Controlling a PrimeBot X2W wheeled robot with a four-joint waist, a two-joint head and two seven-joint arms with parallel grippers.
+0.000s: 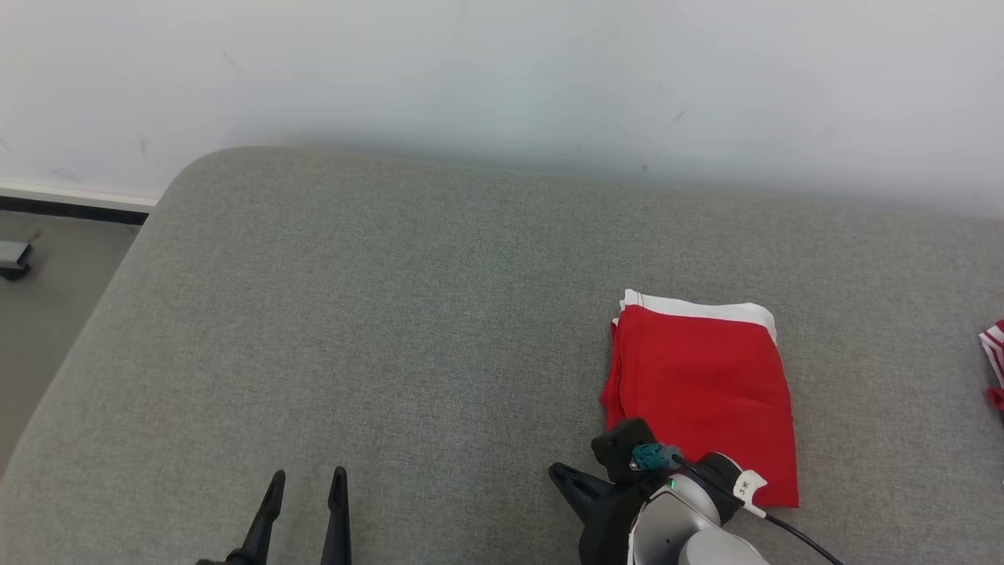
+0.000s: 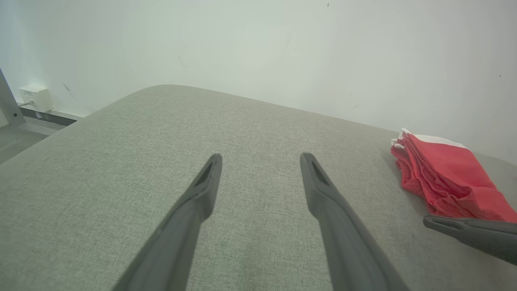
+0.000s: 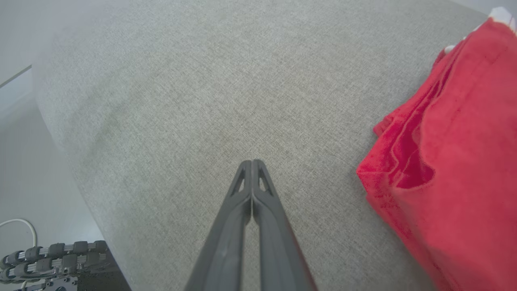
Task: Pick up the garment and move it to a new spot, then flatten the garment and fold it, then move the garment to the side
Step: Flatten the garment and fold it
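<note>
Garment: red cloth, folded rectangle (white band)
Cushion: grey weave
Left gripper: jaws apart, empty
Right gripper: jaws together, empty

Left gripper at lower left, 2 fingers spread wide, pointing forward. Right gripper pressed closed, 2 fingers together, angled toward robot's left, pale forearm behind.

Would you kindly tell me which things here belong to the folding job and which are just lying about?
Job: folded red garment; grey cushion under it; left gripper, open; right gripper, shut, empty, beside the garment.
Lying about: striped red-and-white cloth, far right on the cushion; white wall box; grey object on the floor.
</note>
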